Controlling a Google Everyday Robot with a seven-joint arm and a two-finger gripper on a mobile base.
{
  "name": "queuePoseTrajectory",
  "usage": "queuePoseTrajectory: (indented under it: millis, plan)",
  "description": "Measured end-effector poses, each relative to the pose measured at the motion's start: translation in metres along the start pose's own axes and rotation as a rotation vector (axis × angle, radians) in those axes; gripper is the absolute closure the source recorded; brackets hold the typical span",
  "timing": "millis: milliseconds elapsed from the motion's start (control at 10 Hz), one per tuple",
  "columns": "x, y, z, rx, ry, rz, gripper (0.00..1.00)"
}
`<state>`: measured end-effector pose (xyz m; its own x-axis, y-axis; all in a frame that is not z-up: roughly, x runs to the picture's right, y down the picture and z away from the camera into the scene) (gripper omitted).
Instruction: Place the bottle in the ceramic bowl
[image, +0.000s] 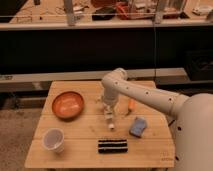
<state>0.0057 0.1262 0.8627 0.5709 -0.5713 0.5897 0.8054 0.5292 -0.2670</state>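
Note:
The bottle (109, 120) is a small pale slim thing with a white end, at the middle of the wooden table (80, 150). My gripper (106, 108) is right at the bottle's upper end, at the tip of the white arm that comes in from the right. The ceramic bowl (68, 104) is orange-brown, empty, and stands on the table's left part, about a bowl's width left of the gripper. Whether the bottle rests on the table or is lifted is not clear.
A translucent plastic cup (53, 139) stands at the front left. A dark flat bar (112, 145) lies at the front middle. A blue sponge-like thing (138, 126) and a small orange thing (131, 105) lie to the right. A dark shelf runs behind the table.

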Motion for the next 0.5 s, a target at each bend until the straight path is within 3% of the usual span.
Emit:
queuePoseTrajectory:
  millis: [500]
  plan:
    - [-0.0011, -0.0053, 0.0126, -0.029, -0.017, -0.031, 0.2]
